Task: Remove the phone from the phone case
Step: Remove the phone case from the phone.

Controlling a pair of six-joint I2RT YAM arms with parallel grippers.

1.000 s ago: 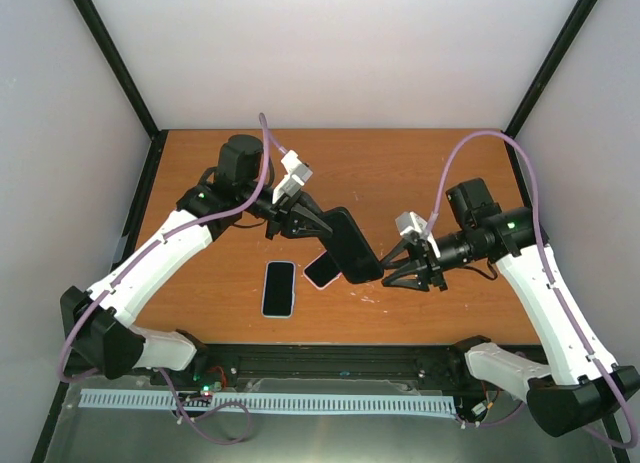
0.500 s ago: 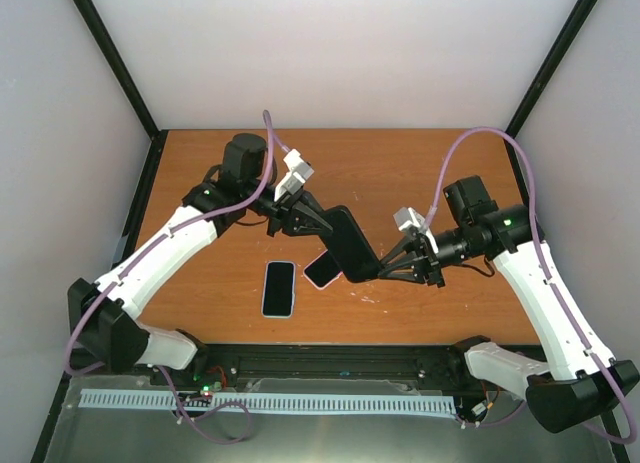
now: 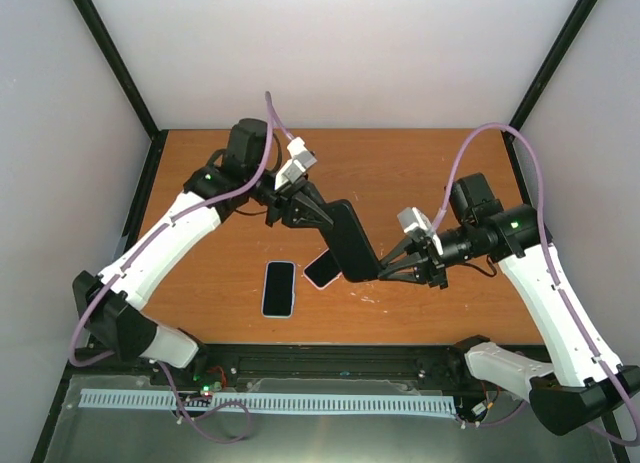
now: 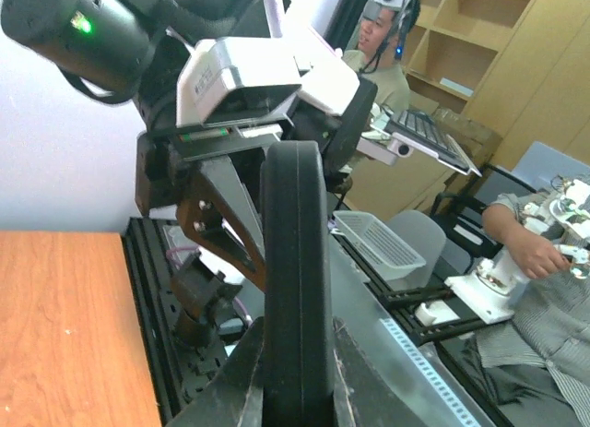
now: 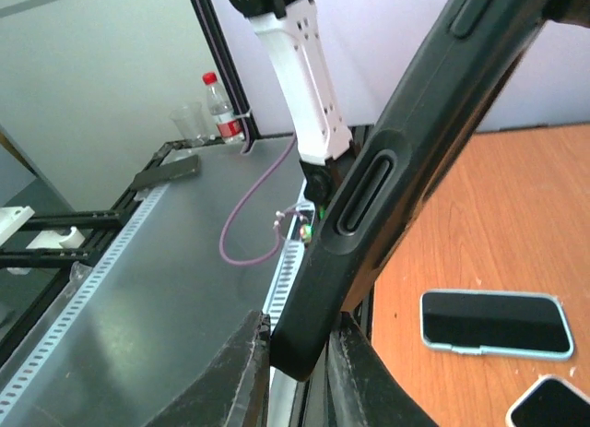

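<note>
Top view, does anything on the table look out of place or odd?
Nothing looks spilled or damaged. The angled phone lies askew next to the straight phone, partly hidden behind the black phone case held above it.

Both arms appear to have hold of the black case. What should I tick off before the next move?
1. Left end effector shut on the black case, upper end: ok.
2. Right end effector shut on its lower end: ok.
3. Case lifted off the table: ok.
4. Nothing beneath the case: not ok. In the top view the tilted phone lies partly under it, with the other phone alongside.
5. Phone starting to leave the case: cannot tell.
</note>
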